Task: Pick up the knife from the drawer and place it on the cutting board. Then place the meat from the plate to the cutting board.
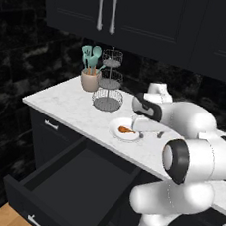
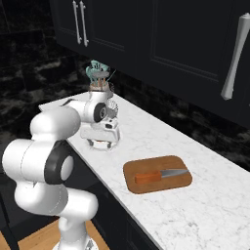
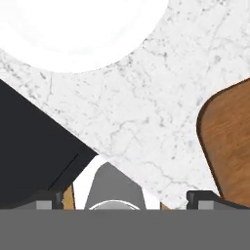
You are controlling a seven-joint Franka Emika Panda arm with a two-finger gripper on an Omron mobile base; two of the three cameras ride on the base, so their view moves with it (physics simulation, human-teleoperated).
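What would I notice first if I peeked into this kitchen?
Probably the big white robot arm reaching over the marble counter, with its end effector right by the white plate holding a little piece of meat. Then the wide black drawer pulled open below the counter. Farther along sits the reddish-brown cutting board with the knife lying on it.

The knife is laid flat on the brown cutting board, lower middle. The meat is seen on the white plate. The black drawer is pulled open, lower left.
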